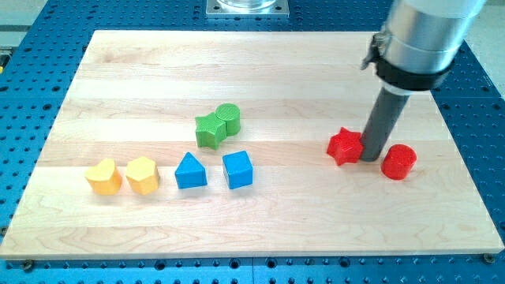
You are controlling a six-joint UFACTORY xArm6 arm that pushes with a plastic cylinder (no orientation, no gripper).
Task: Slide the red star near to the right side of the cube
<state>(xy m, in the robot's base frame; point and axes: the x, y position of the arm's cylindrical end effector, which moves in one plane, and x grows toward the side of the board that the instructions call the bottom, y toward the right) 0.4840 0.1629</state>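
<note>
Red star (345,146) lying on the wooden surface (316,221), toward the view's right, about halfway between top and bottom. Tip (371,160) of the dark rod standing just beside the star's right edge, apparently touching it, though the exact contact hard to judge. Red cylinder (398,162) just to the right of the tip, slightly lower in the view, so the tip placed between the two red blocks. No grasping hand on this arm, only the straight rod under a grey housing, so nothing open or closed to report.

Blue cube (237,170) well apart from the star, toward the view's left and a little lower. Blue triangular block (190,171) just beside the cube on its left, with a small gap. Further left, two yellow blocks near each other: a yellow hexagonal block (142,175) and a yellow heart-like block (103,177), shape of the second not fully clear. Above the blue pair, green star (209,131) touching green cylinder (228,118), the cylinder at its upper right.
</note>
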